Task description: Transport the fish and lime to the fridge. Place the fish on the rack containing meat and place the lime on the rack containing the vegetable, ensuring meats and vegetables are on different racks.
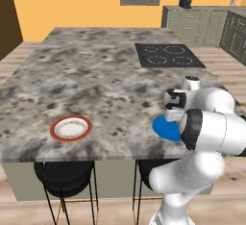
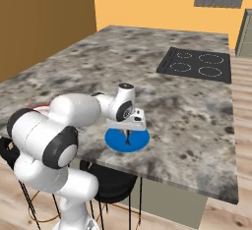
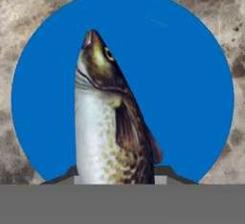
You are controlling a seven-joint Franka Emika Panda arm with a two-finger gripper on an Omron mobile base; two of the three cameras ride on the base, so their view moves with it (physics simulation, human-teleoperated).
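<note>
A speckled brown and white fish is held just above a round blue plate near the front edge of the marble island. In the hand view my gripper points straight down over it. One fingertip rests against each flank of the fish's body. In the right base view the gripper stands just over the blue plate, and the fish is held upright between its fingers. From the left base view the arm covers the right part of the blue plate. The lime, the fridge and its racks are out of view.
A white plate with a red rim sits at the island's front left. A black cooktop is set into the far right of the counter. Black stools stand under the front edge.
</note>
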